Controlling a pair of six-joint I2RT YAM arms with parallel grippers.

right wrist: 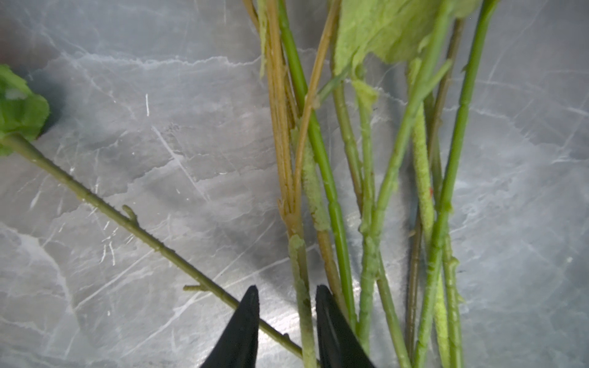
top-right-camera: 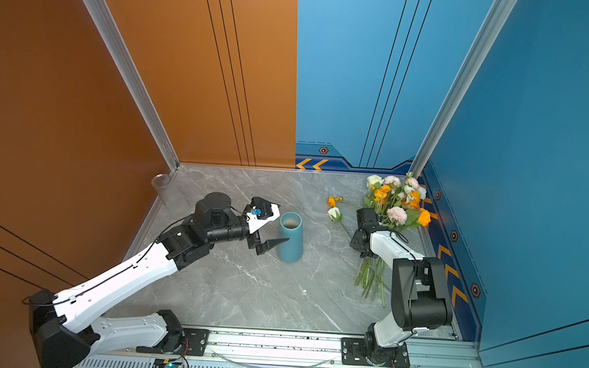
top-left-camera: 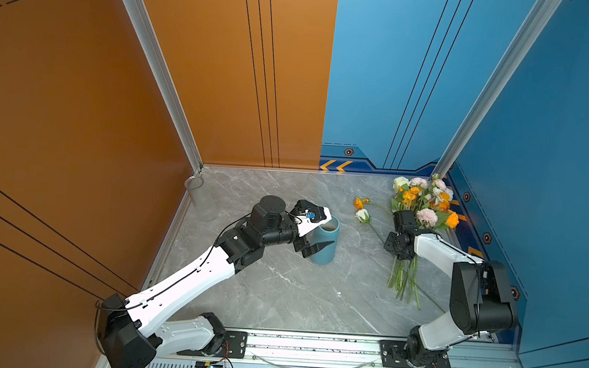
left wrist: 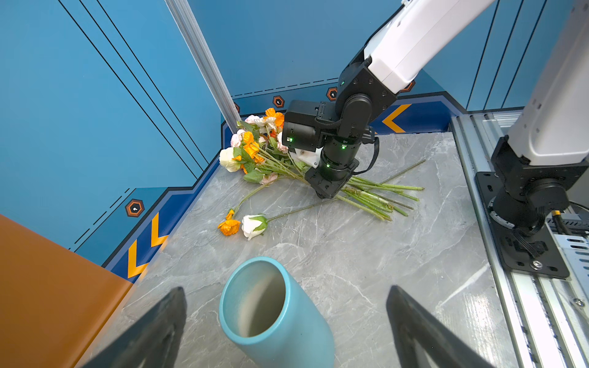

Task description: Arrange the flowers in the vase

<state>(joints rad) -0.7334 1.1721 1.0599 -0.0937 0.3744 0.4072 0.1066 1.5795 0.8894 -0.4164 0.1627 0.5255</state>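
Right tool (right wrist: pixel 286 306) straddles one stem (right wrist: pixel 301 286); two loose flowers (top-left-camera: pixel 362 215), one vase (top-right-camera: pixel 290 240).

In the right wrist view, the flowers (right wrist: pixel 422 178) are showing only stems, with the blossoms falling outside the frame, and the right gripper (right wrist: pixel 287 288) is being cut off behind its jaw tips. In both top views the right arm (top-left-camera: pixel 433 247) is hiding those jaws and covering the stems' middle. In the left wrist view the frame is cutting off the vase (left wrist: pixel 302 331) at its base, and most of the left gripper (left wrist: pixel 286 287).
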